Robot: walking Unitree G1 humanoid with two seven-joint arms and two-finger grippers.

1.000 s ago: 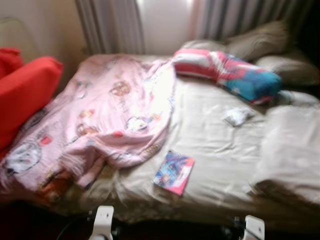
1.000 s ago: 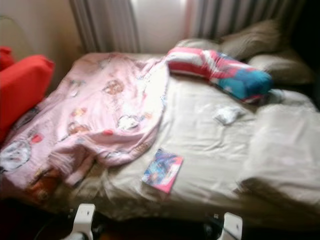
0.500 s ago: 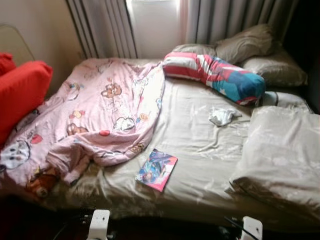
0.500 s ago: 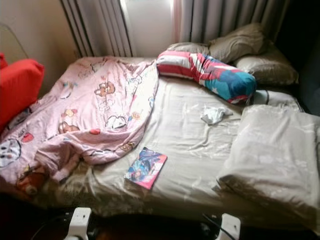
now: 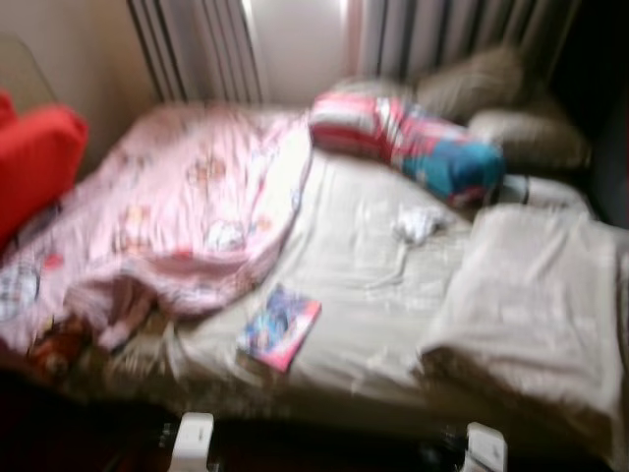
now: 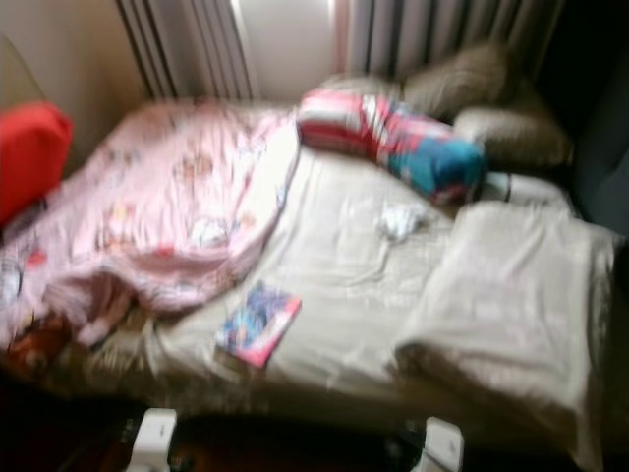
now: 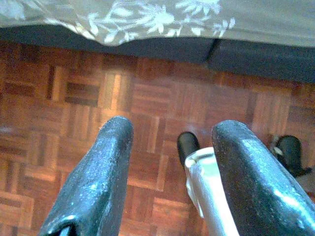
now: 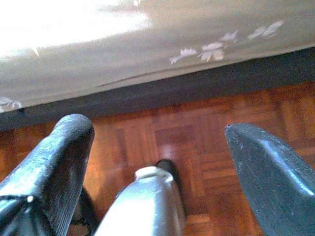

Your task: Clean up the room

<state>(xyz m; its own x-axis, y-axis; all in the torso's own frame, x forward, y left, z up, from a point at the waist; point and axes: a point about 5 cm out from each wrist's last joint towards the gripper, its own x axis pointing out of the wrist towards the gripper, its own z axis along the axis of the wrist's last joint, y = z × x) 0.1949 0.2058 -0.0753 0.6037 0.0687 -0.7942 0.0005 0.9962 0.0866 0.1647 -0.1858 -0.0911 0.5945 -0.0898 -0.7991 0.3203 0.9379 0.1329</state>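
Fingers of left gripper spread apart, empty, above parquet floor beside bed edge. Right gripper likewise released, empty, low over floor. Bed ahead, views blurred: magazine near front edge, pink blanket bunched left, white crumpled item mid-mattress, striped bolster near headboard pillows, beige pillow right.

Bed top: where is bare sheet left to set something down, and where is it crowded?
Bare sheet lies between the pink blanket, the book, the crumpled white item and the beige pillow. The head end is crowded: bolster and pillows.
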